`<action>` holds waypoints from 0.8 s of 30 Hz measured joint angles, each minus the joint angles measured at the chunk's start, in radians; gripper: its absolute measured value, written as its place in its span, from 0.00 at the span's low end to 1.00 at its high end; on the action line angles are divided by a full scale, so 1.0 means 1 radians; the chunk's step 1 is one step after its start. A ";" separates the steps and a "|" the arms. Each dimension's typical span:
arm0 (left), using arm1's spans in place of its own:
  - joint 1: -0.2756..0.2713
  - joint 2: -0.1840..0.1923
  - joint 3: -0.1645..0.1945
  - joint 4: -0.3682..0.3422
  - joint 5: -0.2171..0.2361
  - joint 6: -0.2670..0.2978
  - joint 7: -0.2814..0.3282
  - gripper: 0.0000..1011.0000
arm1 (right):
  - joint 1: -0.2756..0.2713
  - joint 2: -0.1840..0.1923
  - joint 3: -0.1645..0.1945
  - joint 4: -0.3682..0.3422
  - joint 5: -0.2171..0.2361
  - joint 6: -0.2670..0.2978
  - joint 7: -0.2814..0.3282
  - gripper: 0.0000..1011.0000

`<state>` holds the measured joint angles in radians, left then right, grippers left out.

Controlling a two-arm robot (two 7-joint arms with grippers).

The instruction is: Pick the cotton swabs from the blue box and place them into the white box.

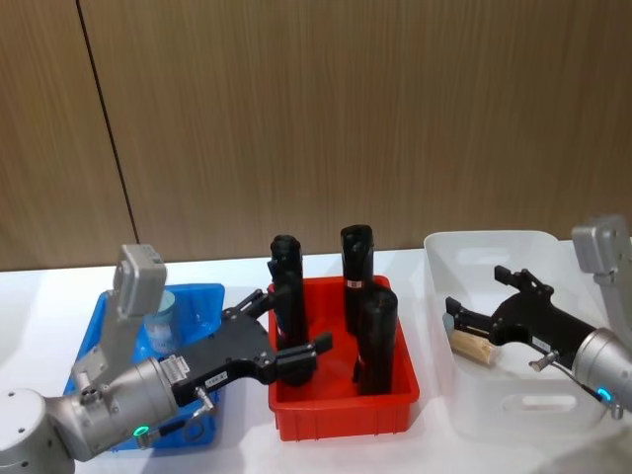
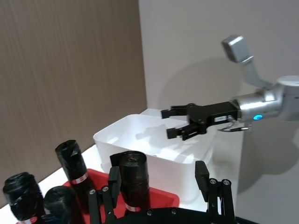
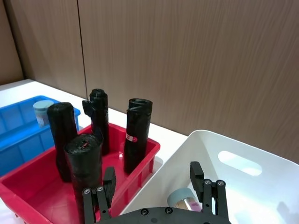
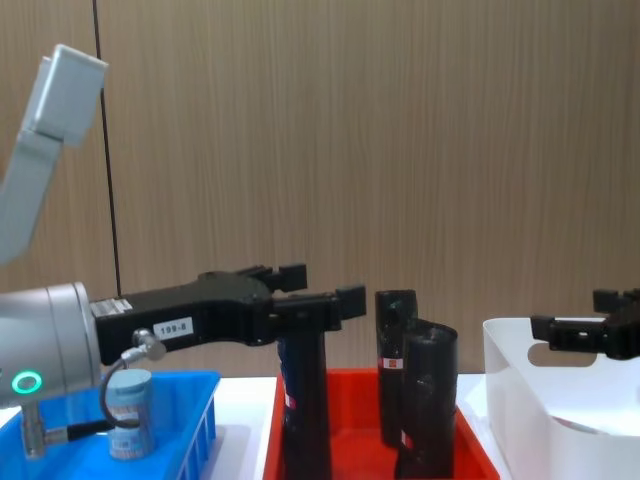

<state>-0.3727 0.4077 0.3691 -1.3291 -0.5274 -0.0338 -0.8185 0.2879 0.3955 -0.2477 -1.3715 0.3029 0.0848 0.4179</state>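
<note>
One cotton swabs tub point(image 1: 163, 321) with a pale-blue lid stands upright in the blue box point(image 1: 202, 296) at the left; the chest view shows the tub point(image 4: 130, 415) too. Another tub point(image 1: 474, 346) lies on its side in the white box point(image 1: 464, 247) at the right, and it appears as the lidded tub point(image 3: 182, 199) in the right wrist view. My left gripper point(image 1: 286, 331) is open and empty, held above the blue box's right side and the red crate's left edge. Above the white box, my right gripper point(image 1: 479, 291) is open and empty, over the lying tub.
A red crate point(image 1: 341, 405) sits between the two boxes and holds four tall black bottles point(image 1: 375, 336) with red-white labels. They rise close to my left gripper's fingers point(image 4: 350, 297). A wood-panelled wall stands behind the white table.
</note>
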 joint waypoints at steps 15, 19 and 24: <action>0.034 -0.006 0.022 -0.074 0.081 0.012 0.199 0.99 | -0.150 -0.029 0.011 -0.196 -0.008 -0.025 -0.173 0.99; 0.043 -0.008 0.027 -0.093 0.101 0.016 0.250 0.99 | -0.187 -0.037 0.014 -0.244 -0.009 -0.032 -0.217 0.99; 0.054 -0.010 0.035 -0.118 0.131 0.020 0.321 0.99 | -0.239 -0.047 0.018 -0.311 -0.011 -0.041 -0.277 0.99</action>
<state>-0.3185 0.3974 0.4039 -1.4474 -0.3967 -0.0140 -0.4972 0.0493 0.3489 -0.2298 -1.6826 0.2919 0.0439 0.1412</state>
